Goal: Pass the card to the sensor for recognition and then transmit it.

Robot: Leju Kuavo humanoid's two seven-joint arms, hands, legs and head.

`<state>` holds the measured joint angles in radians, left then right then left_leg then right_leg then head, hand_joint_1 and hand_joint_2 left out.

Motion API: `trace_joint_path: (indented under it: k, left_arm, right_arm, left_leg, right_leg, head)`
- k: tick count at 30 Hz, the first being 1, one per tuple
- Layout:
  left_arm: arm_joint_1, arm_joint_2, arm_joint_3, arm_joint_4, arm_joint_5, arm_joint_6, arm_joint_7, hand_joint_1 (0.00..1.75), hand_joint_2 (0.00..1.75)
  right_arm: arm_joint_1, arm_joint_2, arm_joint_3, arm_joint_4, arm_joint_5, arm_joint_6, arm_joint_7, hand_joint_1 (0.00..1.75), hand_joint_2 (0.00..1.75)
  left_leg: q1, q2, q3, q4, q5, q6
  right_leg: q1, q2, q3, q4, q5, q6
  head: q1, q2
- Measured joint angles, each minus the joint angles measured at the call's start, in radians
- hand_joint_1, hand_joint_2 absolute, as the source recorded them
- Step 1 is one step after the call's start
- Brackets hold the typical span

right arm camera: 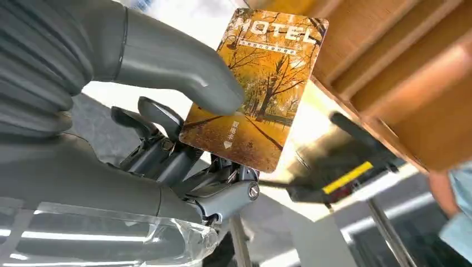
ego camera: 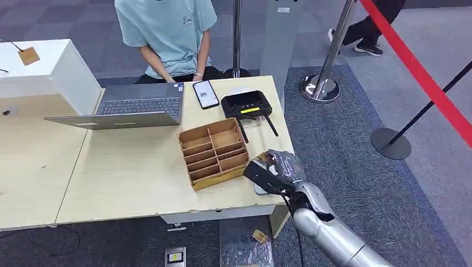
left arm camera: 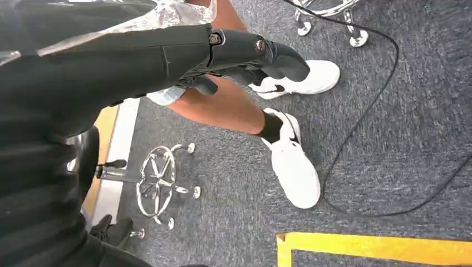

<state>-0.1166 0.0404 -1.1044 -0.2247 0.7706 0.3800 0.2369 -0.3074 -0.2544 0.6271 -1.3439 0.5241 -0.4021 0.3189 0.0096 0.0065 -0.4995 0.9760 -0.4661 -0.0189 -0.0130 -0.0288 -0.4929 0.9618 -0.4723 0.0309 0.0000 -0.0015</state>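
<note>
Card [right arm camera: 253, 92], printed HOTEL, sits pinched between the thumb and fingers of the right hand [ego camera: 276, 172] at the table's [ego camera: 133, 183] near corner, beside the wooden divider box [ego camera: 214, 151]. Its long axis runs across the hand, toward the wooden box. Best to carry it flat over the pale sensor at that corner, keeping the pinch firm. The left hand [left arm camera: 245, 58] hangs empty over the floor, fingers open and nearly straight.

You see open laptop [ego camera: 131, 108] and phone [ego camera: 205, 93] at table's [ego camera: 133, 178] far edge, person in teal shirt [ego camera: 167, 33] seated behind; red barrier rope [ego camera: 417, 72] on chrome posts [ego camera: 323, 83] beside table.
</note>
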Motion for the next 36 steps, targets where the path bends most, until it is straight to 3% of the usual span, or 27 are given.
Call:
trace_joint_path:
  k: [36]
  left_arm:
    - [0.0,-0.007,0.0,0.0,0.008,0.008,0.002,0.0,1.75]
  right_arm:
    - [0.028,0.009,0.002,0.081,-0.013,0.035,-0.003,1.75,1.75]
  left_leg:
    - [0.0,0.0,0.0,0.0,0.0,0.0]
  right_leg:
    - [0.0,0.0,0.0,0.0,0.0,0.0]
  head:
    - [0.0,0.0]
